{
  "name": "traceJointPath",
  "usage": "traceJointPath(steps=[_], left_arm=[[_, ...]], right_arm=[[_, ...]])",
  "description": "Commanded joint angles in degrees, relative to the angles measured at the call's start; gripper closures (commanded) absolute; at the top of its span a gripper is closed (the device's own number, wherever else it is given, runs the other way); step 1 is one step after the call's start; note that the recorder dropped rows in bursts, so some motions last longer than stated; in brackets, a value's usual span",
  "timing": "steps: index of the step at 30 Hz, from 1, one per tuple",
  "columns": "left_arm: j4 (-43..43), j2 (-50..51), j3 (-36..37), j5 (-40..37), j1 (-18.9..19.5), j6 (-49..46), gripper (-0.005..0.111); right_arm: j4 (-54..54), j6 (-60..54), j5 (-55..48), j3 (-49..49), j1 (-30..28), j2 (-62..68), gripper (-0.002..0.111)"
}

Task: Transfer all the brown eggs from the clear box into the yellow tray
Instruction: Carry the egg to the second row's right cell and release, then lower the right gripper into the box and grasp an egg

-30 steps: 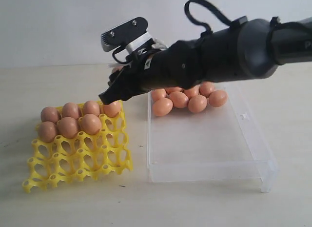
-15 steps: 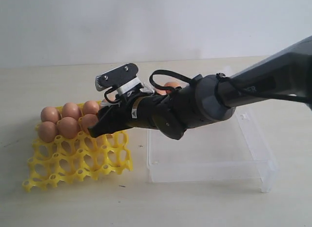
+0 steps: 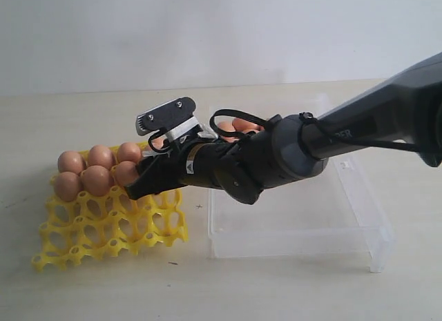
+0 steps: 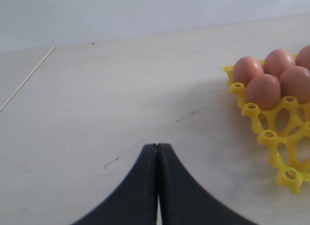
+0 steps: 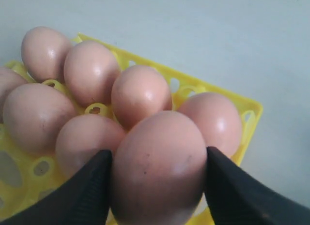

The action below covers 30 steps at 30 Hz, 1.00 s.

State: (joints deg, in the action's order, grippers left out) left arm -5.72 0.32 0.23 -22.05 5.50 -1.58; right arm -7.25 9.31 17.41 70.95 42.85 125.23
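Right wrist view had the right gripper [image 5: 159,155] clamped on a brown egg [image 5: 160,179] — long axis along its fingers [image 5: 87,191] — over the yellow tray [image 5: 253,113].

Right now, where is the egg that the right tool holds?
The held egg is in the right tool, over the yellow tray on the exterior view's left, beside the seated eggs and left of the clear box.
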Motion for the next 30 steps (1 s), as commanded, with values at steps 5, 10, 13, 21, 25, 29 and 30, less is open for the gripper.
traceJointPath(steps=[5,10,13,21,25,29,30], left_arm=[[-0.1,-0.3,-0.2,0.5,-0.4,0.3,0.107],[-0.1,-0.3,-0.2,0.5,-0.4,0.3,0.107],[-0.1,-0.3,-0.2,0.5,-0.4,0.3,0.107],[-0.1,-0.3,-0.2,0.5,-0.4,0.3,0.107],[-0.1,-0.3,-0.2,0.5,-0.4,0.3,0.107],[-0.1,-0.3,-0.2,0.5,-0.4,0.3,0.107],[-0.1,-0.3,-0.2,0.5,-0.4,0.3,0.107]], right_arm=[[-0.4,-0.2,-2.4,-0.2,0.0,-1.0,0.043],[-2.1,-0.3,-24.3,-0.2,-1.1,-13.7,0.047],[-5.4,-0.3,-40.6,-0.2,-5.1,-21.9,0.047],[-3.3,2.0,-48.4,0.7,-17.4,-20.2,0.047],[-0.8,1.9,-49.8,4.2,-19.3,-16.6,0.047],[2.7,7.5,-51.6,8.6,-20.9,-11.8,0.047],[2.8,8.7,-51.7,9.4,-21.1,-10.7,0.047]])
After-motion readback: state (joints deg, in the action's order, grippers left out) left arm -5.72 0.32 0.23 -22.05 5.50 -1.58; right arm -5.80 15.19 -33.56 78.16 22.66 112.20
